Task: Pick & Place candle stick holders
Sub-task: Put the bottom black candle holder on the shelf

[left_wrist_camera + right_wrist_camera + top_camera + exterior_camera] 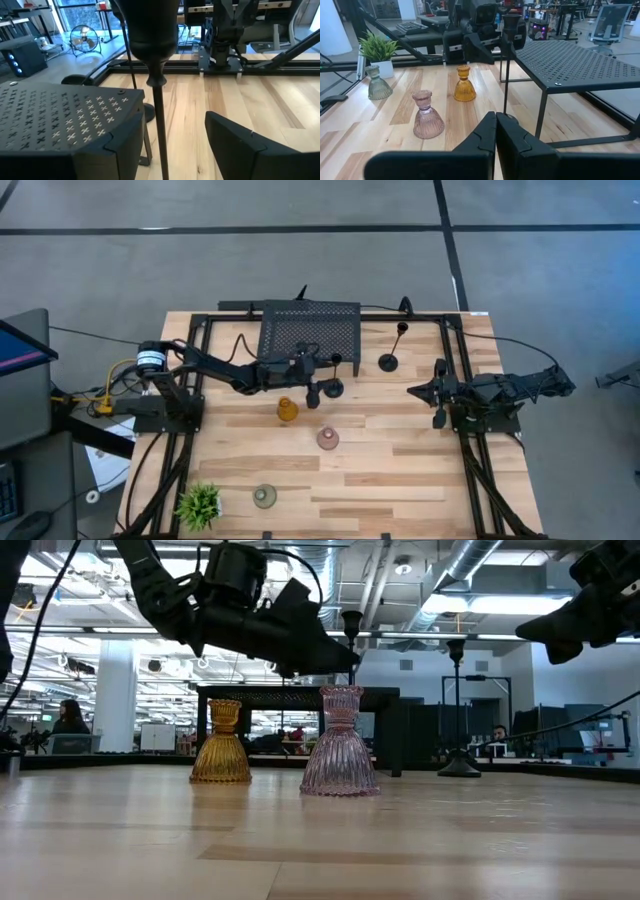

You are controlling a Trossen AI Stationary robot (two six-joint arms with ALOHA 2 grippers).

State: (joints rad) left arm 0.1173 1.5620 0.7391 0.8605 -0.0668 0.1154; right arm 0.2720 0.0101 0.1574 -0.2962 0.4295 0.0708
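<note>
A tall black candle holder stands on its round base in front of the black mesh stand. My left gripper is open, with its fingers on either side of the holder's thin stem and no touch showing. A second tall black holder stands farther right. The amber holder, the pink holder and the grey-green holder stand upright on the table. My right gripper is shut and empty at the table's right side; it also shows in the right wrist view.
A small spiky green plant stands at the near left corner. The black frame rails run along the left, right and far sides of the wooden table. The mesh stand's legs are close behind the left gripper.
</note>
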